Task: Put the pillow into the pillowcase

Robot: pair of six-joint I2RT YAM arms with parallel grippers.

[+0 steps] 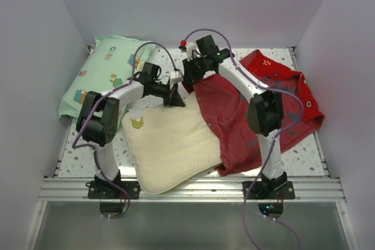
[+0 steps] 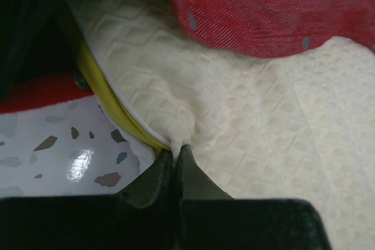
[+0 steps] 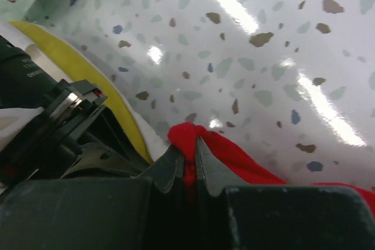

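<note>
At the near edge of the tabletop (image 1: 304, 156) lies the pillow (image 1: 170, 144), cream-yellow and dimpled, with a small tag (image 1: 138, 123) near its left corner. Its long axis runs roughly from near to far, leaning slightly left. On its far right corner the left jaws are closed, pinching a fold of the textured cover (the left wrist view shows the cloth puckered between the tips). Just beyond and to the right, the right jaws are clamped on a bunched edge of the pillowcase (image 1: 234, 121), held off the tabletop. The rest of the red fabric drapes down to the right and overlaps the pillow's right side. So the held corner sits just beside the held edge, the left arm (image 1: 140, 89) being nearer the pillow; whether the mouth is open, I cannot tell. Farthest left rests a mint-green pillow (image 1: 96, 77).
</note>
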